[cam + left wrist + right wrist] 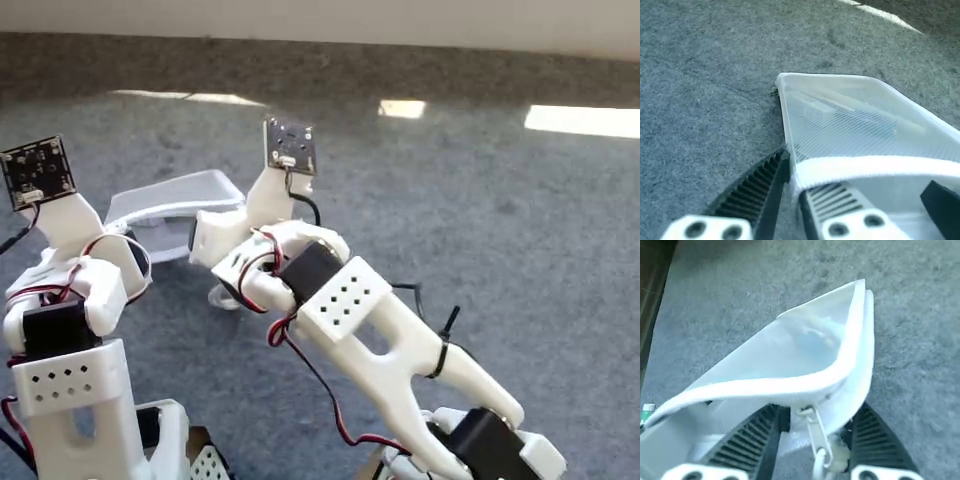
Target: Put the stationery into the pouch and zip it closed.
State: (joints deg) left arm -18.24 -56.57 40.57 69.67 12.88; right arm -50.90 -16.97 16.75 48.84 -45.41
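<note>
A grey, felt-like cover (500,210) spreads over the whole table, its nap fine and mottled. The pouch (170,200), white see-through mesh, sits low over it. The end nearer the arms is lifted off the cover, and whether the far corner rests on it cannot be told. Beyond the pouch, bright patches of light (580,120) lie along the cover's far edge. On the pouch's near side, one arm (70,390) and another (400,330) rise from the table.
</note>
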